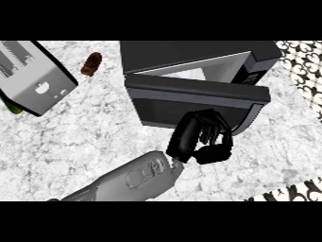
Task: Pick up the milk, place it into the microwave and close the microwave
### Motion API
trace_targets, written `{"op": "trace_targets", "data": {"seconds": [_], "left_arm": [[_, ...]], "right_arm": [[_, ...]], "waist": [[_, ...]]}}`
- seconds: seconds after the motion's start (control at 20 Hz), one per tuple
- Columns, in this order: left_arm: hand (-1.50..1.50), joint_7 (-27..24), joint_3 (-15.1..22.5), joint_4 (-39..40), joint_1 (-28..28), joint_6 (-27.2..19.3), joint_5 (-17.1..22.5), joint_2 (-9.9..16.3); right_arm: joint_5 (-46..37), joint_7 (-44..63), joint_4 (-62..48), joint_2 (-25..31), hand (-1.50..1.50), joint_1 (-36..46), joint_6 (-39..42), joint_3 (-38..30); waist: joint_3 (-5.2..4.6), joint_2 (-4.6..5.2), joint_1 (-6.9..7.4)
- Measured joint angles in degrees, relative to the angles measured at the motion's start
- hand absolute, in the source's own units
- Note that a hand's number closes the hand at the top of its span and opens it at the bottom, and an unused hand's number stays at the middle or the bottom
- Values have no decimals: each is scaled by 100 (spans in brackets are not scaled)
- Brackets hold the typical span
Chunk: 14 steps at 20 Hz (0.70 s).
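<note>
Head view: you have one forearm in frame, a grey one rising from the lower left, and its black hand (199, 138) sits at the middle of the picture against the outer face of the dark grey microwave door (197, 101). Which arm it is cannot be settled from this view; its entry from the lower left suggests the left. The fingers are curled, with nothing visibly enclosed; whether they touch the door cannot be told.

The dark grey box-shaped microwave (198, 56) occupies the upper centre. Its door stands partly swung, with a pale strip of the cavity still showing above the door's upper edge, so you should not record it as closed.

The milk is not visible anywhere in frame. I judge it is likely inside the cavity, hidden by the door, but you cannot confirm this. On that reading, pick-up and placement are done and only the closing remains.

Elsewhere, a silver toaster (25, 75) lies at the upper left on the white speckled stone counter (87, 127), with a small brown bottle-shaped object (91, 64) beside it.
</note>
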<state>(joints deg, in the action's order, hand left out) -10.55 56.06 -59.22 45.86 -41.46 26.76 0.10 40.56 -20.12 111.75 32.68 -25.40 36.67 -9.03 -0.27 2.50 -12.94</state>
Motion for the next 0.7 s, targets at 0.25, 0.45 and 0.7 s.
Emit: {"op": "trace_targets", "data": {"seconds": [0.25, 0.45, 0.7], "left_arm": [[150, -120, -260, 366, 401, 23, 452, -12], [150, -267, -442, 660, 634, 55, 781, -12], [150, -448, -596, 915, 827, 198, 1168, -13]], "right_arm": [[143, 114, 83, 82, -150, 40, -44, -21], [269, 186, 125, 149, -150, 68, -76, -69], [416, 259, 161, 238, -150, 141, -103, -130]], "waist": [[4, 61, -85], [6, 99, -154], [9, 133, -211]]}}
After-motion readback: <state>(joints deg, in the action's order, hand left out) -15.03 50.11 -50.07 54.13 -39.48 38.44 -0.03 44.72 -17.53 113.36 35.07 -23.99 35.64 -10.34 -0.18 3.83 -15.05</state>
